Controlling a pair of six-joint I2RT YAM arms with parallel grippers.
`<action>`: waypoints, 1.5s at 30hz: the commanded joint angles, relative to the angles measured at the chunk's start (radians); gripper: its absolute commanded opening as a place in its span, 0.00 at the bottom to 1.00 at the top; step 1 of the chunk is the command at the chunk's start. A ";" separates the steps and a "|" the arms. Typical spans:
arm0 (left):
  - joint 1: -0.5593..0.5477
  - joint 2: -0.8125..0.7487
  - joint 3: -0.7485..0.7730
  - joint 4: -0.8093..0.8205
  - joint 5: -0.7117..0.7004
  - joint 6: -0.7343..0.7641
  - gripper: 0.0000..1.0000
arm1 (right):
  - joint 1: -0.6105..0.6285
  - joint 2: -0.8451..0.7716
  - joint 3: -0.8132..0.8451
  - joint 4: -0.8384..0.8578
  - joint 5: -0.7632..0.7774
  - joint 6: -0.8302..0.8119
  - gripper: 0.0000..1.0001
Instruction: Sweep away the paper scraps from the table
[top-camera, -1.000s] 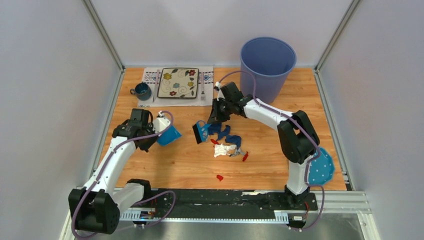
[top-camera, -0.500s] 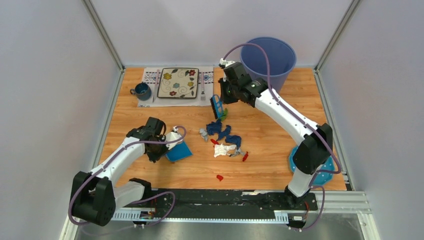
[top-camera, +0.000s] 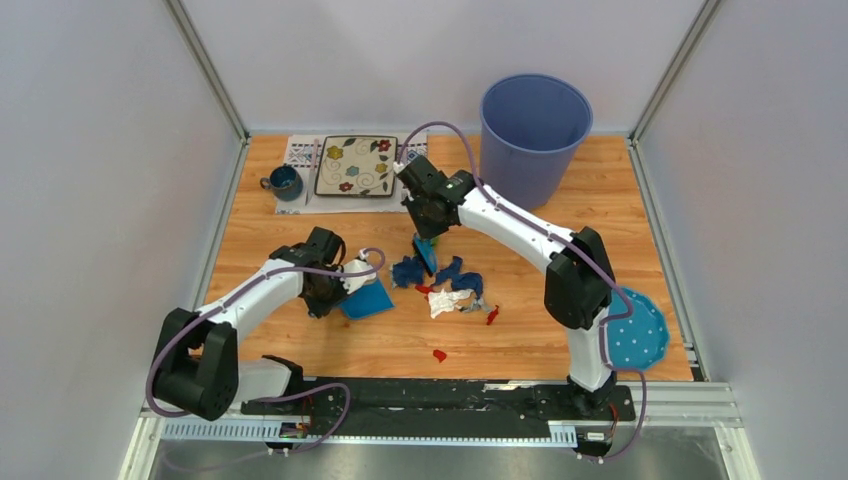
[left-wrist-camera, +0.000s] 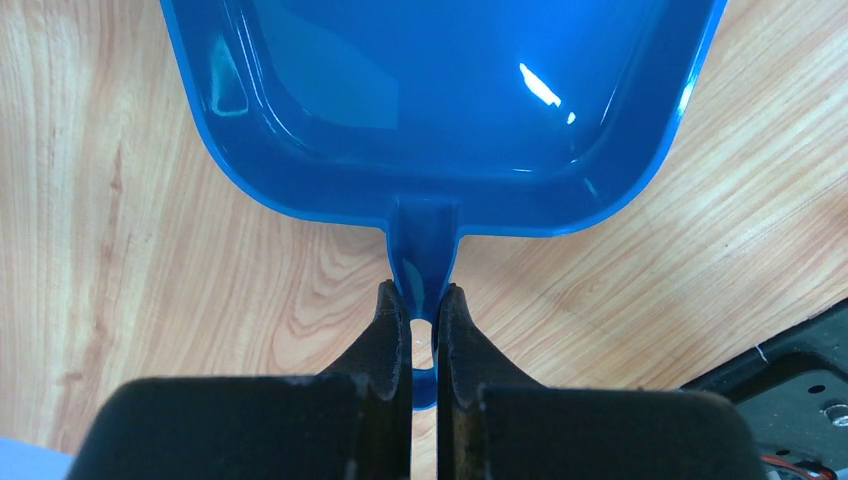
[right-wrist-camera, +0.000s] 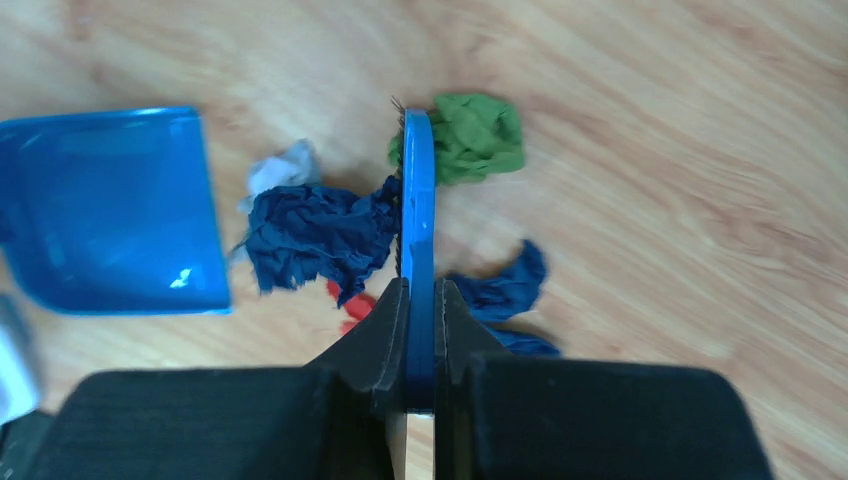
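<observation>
The left end effector (left-wrist-camera: 424, 300) is pinching the narrow handle of a glossy blue plastic dustpan (left-wrist-camera: 440, 90), fingers nearly closed, with the pan resting on the orange-brown wood-grain table (top-camera: 300, 215). The right end effector (right-wrist-camera: 419, 295) is clamping a thin blue plastic brush (right-wrist-camera: 417, 190) edge-on. The small crumpled paper scraps (top-camera: 447, 300) are lying mid-table, just beside the dustpan. A dark blue scrap (right-wrist-camera: 315, 230) is touching one face of the brush and a green scrap (right-wrist-camera: 475, 135) the other.
</observation>
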 joint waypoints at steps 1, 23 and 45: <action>-0.010 0.033 0.033 0.015 0.028 -0.012 0.00 | 0.043 0.003 0.027 0.046 -0.177 0.048 0.00; -0.009 -0.043 0.026 0.012 0.193 -0.055 0.00 | 0.071 -0.189 0.085 0.102 -0.148 0.070 0.00; 0.109 0.105 0.100 -0.019 0.074 -0.129 0.00 | 0.028 0.048 0.076 0.256 -0.041 -0.277 0.00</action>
